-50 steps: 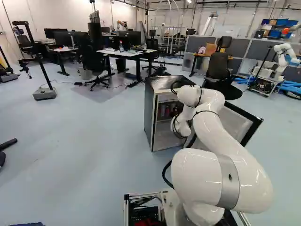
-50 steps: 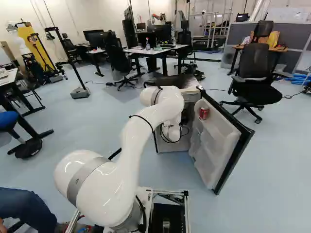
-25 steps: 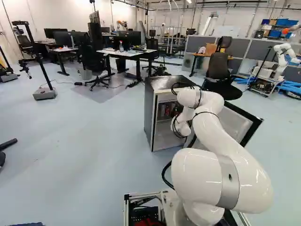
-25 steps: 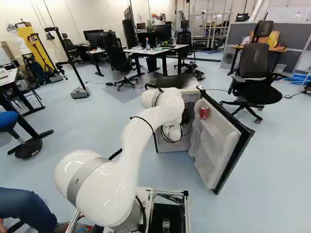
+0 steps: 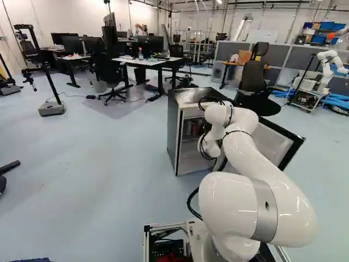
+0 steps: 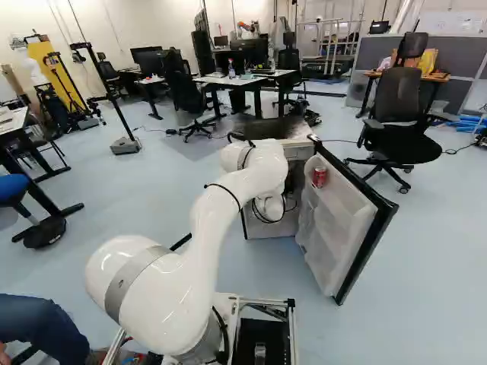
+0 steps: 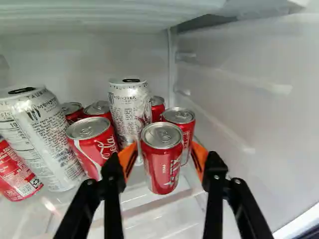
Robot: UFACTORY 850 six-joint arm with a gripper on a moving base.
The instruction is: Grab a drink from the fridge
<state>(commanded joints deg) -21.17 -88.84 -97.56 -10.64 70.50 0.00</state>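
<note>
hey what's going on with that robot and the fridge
A white robot arm is reaching into an open fridge, apparently to get a drink. Its pincer stands open, one finger on either side of the front red can, not yet gripping it. Silver cans and more red ones are close by.

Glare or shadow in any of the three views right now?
Left base view: sheen on the fridge top, thin highlights on the arm, cans inside in shade. Right base view: similar highlights on the arm, darker patch across the fridge top. Wrist view: interior brightly lit, small glint on the shelf near the leaning silver can.
</note>
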